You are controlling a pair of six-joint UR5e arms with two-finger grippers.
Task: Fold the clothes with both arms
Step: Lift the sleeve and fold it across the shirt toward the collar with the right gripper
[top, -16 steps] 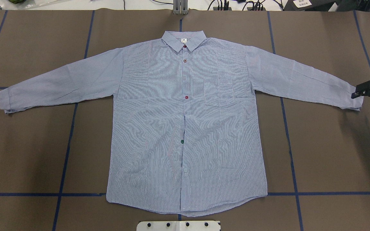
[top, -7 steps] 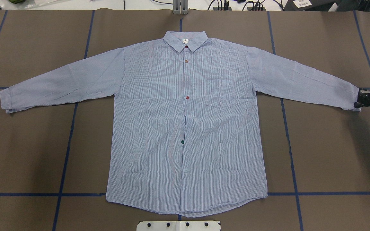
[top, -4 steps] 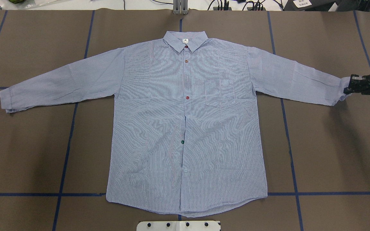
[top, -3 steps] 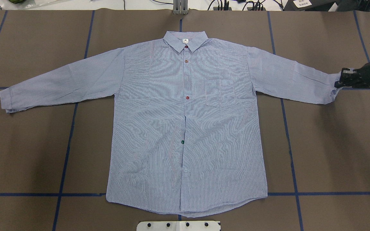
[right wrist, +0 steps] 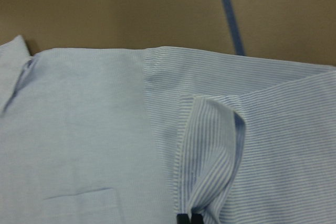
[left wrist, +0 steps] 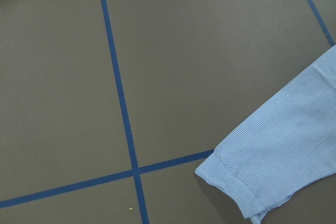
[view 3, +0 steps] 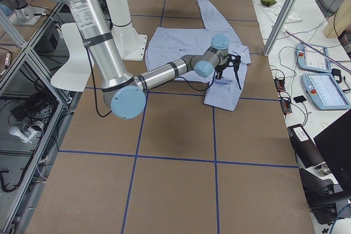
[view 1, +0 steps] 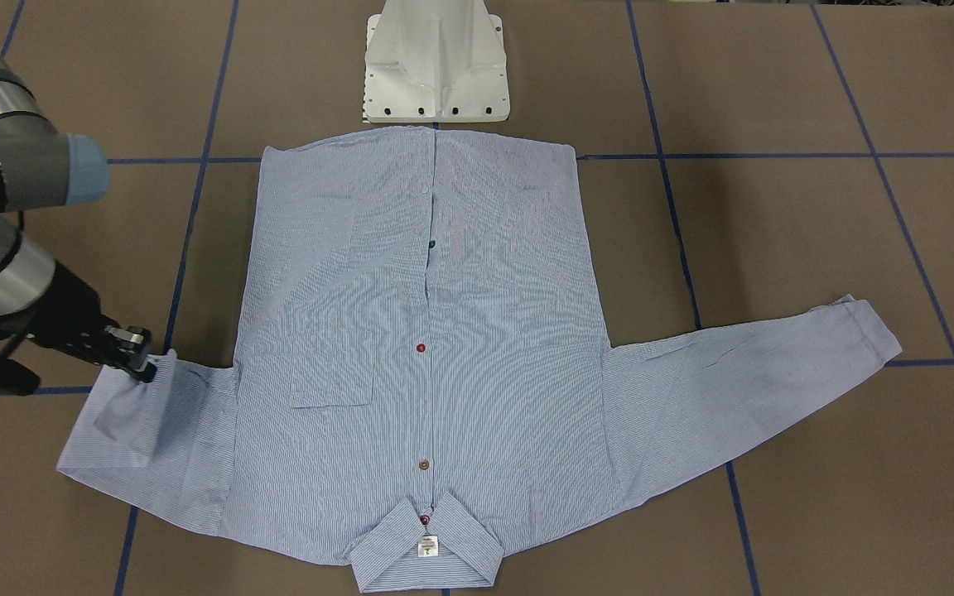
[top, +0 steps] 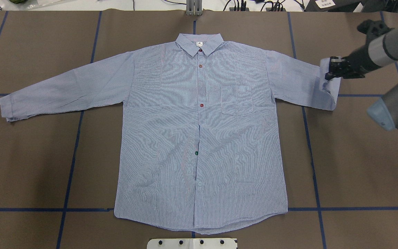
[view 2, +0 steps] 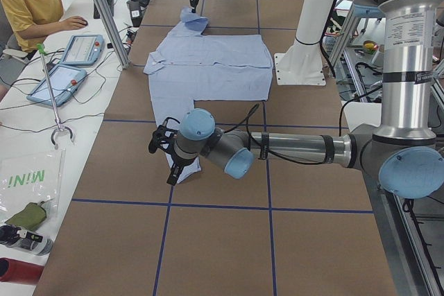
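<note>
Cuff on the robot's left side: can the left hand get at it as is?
Likely yes. The left hand hovers close by that cuff, which lies on the table, nothing over it; the right hand holds the other sleeve.

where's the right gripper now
Overhead view, upper right: the black two-finger right gripper pinches the light blue striped shirt by its cuff, above that sleeve.

Brown table cover (top: 358, 155) under blue tape grid (top: 29, 209)

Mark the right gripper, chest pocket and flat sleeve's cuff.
right gripper (top: 330, 70), overhead view, between fingertips pinching the shirt (top: 171, 138).
chest pocket (top: 236, 100), overhead view, pocket's middle.
flat sleeve's cuff (top: 5, 109), overhead view, cuff's middle.
</note>
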